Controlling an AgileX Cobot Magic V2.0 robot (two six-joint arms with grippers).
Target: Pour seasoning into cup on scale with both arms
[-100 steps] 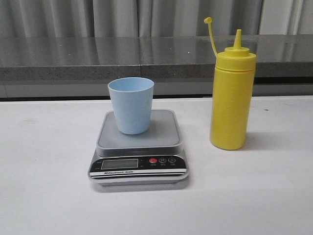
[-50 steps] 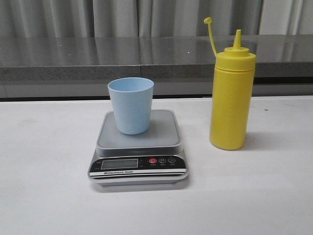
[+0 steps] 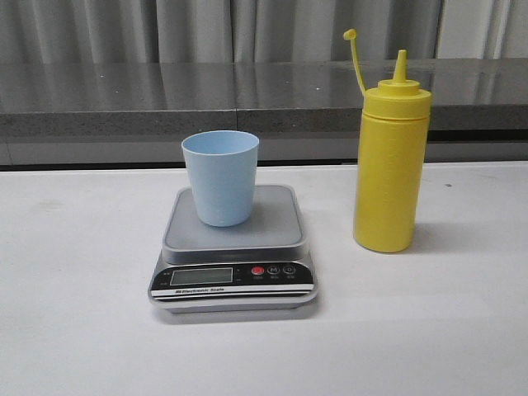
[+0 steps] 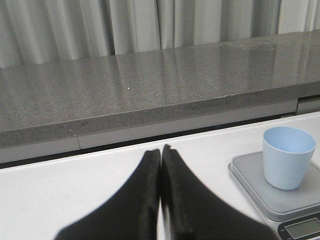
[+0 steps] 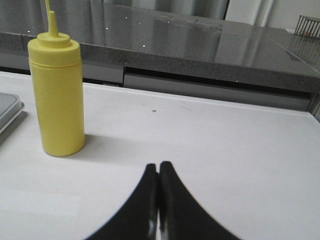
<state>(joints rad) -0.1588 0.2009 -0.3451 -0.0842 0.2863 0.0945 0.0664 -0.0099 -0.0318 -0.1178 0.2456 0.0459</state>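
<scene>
Matt plastic cup (image 3: 220,176), smooth yellow plastic bottle (image 3: 390,161) (faintly ribbed), satin-grey scale (image 3: 234,247), speckled polished counter (image 3: 165,91).

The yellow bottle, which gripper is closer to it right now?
Right, judging by the wrist views. The right gripper, shut and empty, sits back from the bottle with bare table between. The left gripper, also shut, sees only the cup and scale; no bottle.

front cam sits low and close, looking straight ahead over the white table (image 3: 74,330) at the grey counter (image 3: 165,99) and curtains. left wrist cam is well above the table, off to the left, catching the cup (image 4: 288,157) on the scale (image 4: 250,180). right wrist cam is lower, over on the right, seeing the bottle (image 5: 56,95) and the scale's edge, so both overlap the front view
</scene>
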